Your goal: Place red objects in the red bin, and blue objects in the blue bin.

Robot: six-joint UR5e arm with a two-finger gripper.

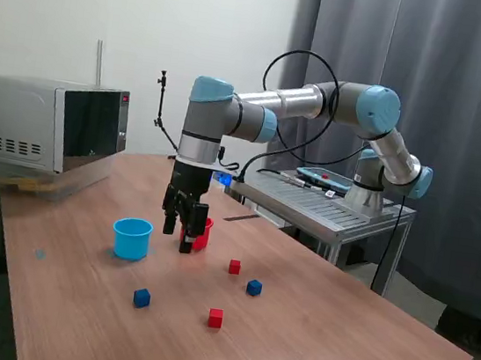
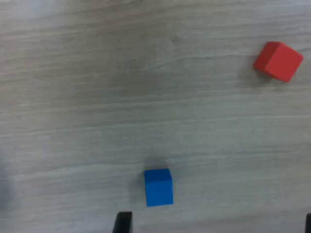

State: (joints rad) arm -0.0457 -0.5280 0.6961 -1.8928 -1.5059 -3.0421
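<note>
While all four cubes sit loose on the table [image 1: 335, 335], the gripper [image 1: 182, 230] hangs empty, fingers apart, just before the red cup [image 1: 202, 233], so a careless descent risks knocking it, with the blue cup [image 1: 132, 238] alongside.

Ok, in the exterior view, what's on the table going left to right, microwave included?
Microwave → light blue cup → blue cube → red cup behind the gripper → red cube → red cube → blue cube.
</note>
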